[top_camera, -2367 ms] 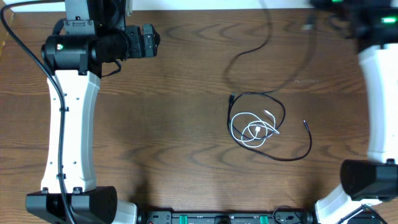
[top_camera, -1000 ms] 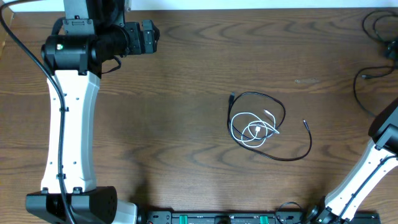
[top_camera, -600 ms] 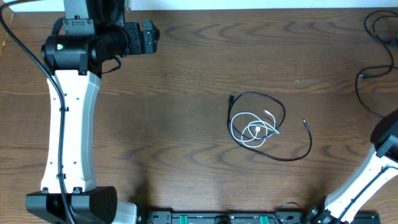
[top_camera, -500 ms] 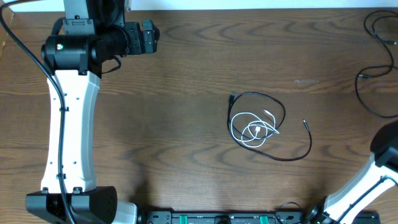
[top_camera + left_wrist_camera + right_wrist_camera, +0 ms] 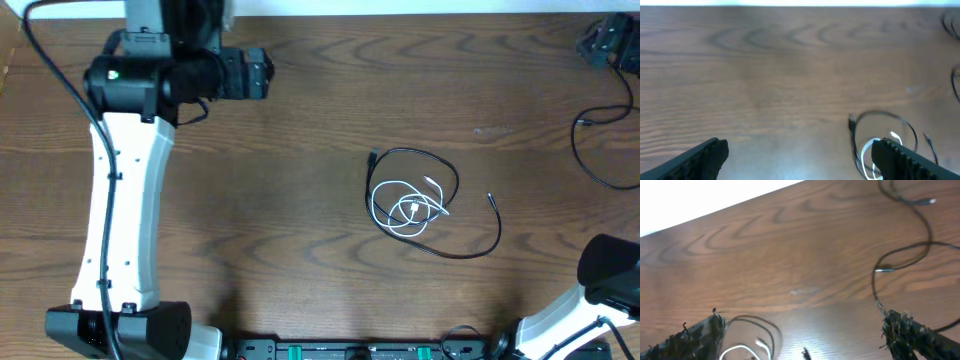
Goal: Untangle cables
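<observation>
The left gripper [image 5: 800, 147] holds its jaws spread wide with nothing in them, only bare table [image 5: 790, 75] between the fingers. Just ahead of one fingertip [image 5: 887, 150] lies a white cable [image 5: 865, 157], coiled, with a black cable [image 5: 852, 121] looping around it. Part of the coil is hidden behind that finger. The right gripper [image 5: 804, 321] is also fully open and empty. The same two cables sit just ahead of its jaws, close to one finger [image 5: 700, 334], with the black loop arching over the white coil. Farther out, beyond the other finger and well apart from the coil, a loose cable [image 5: 883, 270], also black, snakes alone across the wood. Neither gripper touches any cable
</observation>
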You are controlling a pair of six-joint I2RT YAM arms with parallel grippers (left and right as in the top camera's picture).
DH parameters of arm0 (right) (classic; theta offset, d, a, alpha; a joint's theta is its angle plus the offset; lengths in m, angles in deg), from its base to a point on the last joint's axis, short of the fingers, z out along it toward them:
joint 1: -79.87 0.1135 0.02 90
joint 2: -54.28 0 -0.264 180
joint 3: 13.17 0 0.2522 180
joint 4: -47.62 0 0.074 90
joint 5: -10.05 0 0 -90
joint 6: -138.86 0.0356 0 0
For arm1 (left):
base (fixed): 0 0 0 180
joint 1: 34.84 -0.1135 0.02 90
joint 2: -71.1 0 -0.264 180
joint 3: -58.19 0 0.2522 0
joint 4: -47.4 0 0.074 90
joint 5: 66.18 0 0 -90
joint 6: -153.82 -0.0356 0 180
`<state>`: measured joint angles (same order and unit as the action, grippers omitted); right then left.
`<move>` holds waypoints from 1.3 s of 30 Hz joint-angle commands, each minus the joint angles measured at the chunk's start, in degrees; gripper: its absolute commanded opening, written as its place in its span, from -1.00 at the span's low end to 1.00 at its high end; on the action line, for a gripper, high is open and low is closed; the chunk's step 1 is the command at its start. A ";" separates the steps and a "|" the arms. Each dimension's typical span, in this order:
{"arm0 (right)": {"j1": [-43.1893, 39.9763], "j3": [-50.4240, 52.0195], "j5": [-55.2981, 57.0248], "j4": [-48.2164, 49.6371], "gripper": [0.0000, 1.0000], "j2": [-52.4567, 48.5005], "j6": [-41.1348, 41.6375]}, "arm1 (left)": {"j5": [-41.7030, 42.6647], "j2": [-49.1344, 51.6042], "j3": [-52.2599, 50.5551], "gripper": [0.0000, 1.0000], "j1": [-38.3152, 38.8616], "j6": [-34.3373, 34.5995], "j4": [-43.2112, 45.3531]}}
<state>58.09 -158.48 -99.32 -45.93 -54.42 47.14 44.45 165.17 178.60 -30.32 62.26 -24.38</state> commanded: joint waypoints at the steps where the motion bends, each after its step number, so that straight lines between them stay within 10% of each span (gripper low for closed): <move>1: 0.02 0.24 -1.51 -0.76 0.99 -0.42 -0.72 | -0.35 0.15 0.44 0.92 2.69 -1.20 -1.53; 18: 0.13 0.79 -1.55 -2.01 0.99 -3.06 -0.72 | -0.13 11.87 -1.18 0.92 21.07 -0.81 -0.07; 22: 0.11 0.79 -1.53 -2.19 0.98 -3.06 -0.74 | 18.34 15.39 -1.18 0.92 23.61 -20.59 -3.67; 27: 0.13 0.81 -1.55 -2.21 0.99 -3.06 -0.74 | 20.96 18.47 -1.40 0.92 25.33 -34.75 -10.82; 39: 0.11 1.79 -0.24 -2.29 0.99 -3.08 -0.74 | 20.87 26.34 -1.51 0.92 33.05 -37.88 -11.28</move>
<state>58.20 -157.60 -99.87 -48.22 -56.89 47.07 64.03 190.39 177.29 0.30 26.46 -36.18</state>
